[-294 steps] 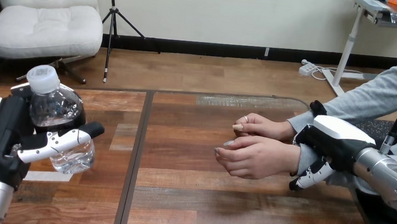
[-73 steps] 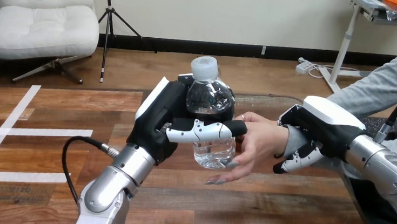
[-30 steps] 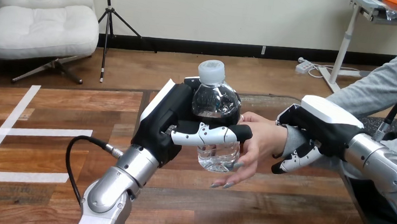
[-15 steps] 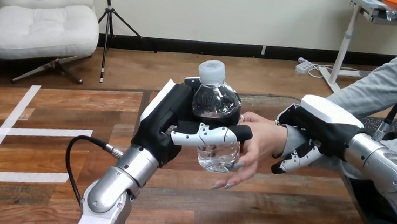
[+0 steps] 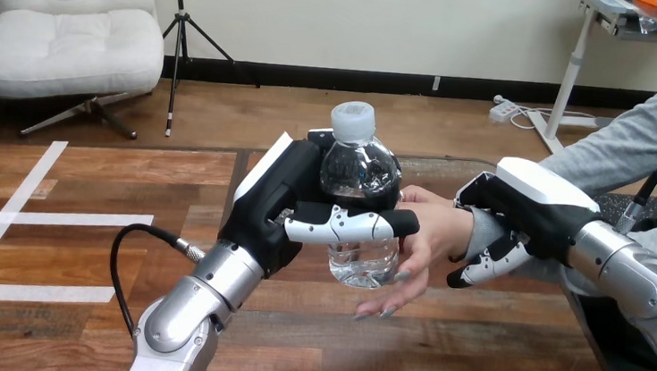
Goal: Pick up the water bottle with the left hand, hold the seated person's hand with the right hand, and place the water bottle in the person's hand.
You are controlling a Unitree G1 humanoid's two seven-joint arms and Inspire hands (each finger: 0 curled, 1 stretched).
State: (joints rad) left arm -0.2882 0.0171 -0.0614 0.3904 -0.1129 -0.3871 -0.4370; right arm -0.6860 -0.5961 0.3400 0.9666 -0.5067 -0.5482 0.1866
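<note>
A clear water bottle with a white cap stands upright above the table's middle, with my left hand shut on it, thumb across its front. The person's hand comes in from the right and lies against the bottle's right side, fingers hanging open by its base. A second hand of the person peeks out behind the bottle. My right hand is curled round the person's wrist at the grey sleeve, fingers showing beneath it.
The wooden table spreads to the left with white tape strips on it. A black cable loops off my left forearm.
Since ten seconds ago my left hand has carried the bottle from the table's left to the person's hand. Over the last second the person's fingers have shifted slightly down and to the right.
</note>
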